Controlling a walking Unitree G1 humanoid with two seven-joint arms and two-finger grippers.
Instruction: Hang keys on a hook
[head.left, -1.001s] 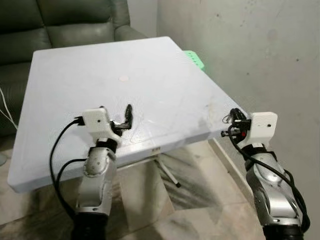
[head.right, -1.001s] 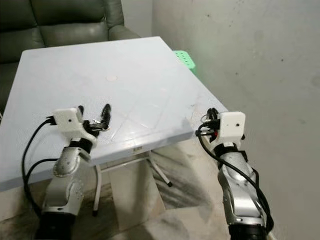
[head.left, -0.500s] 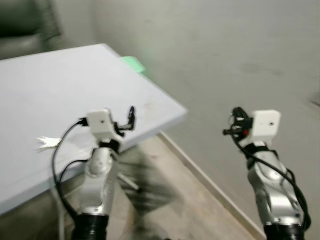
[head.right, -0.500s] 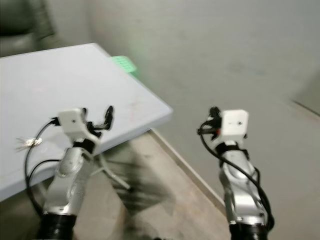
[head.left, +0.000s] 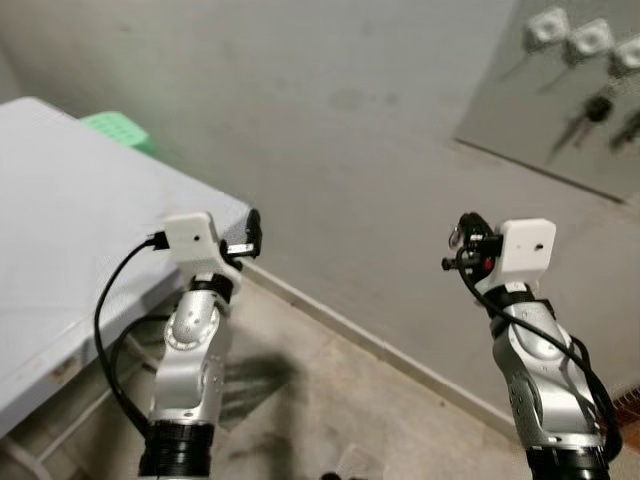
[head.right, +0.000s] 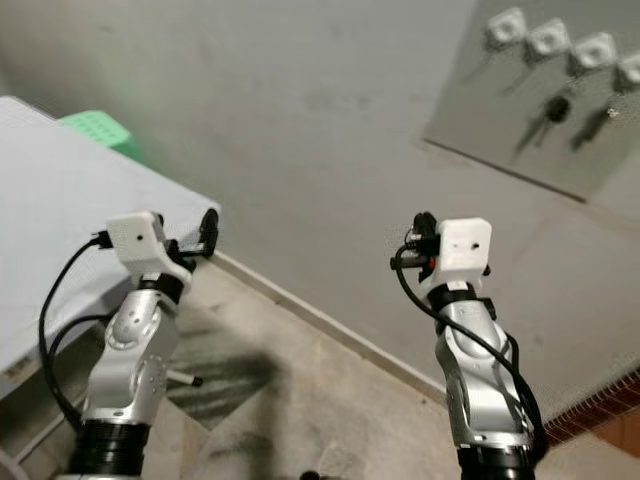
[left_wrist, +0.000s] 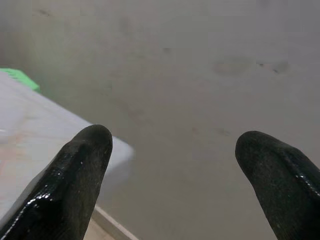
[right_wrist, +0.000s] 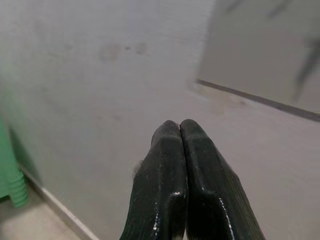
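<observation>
Hooks (head.right: 547, 38) at 2 o'clock on the grey wall (head.left: 330, 120) are awaiting keys; right gripper (right_wrist: 179, 131) is pressing together, left gripper (left_wrist: 170, 155) is spreading empty.

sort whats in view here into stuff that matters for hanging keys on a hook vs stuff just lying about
Belongs to the job:
- hooks, white, in a row on the wall board
- hanging keys, already on the hooks
- right gripper, fingers pressed together
- left gripper, fingers apart, nothing between them

Just lying about:
- white table on the robot's left
- green stool beyond the table
</observation>
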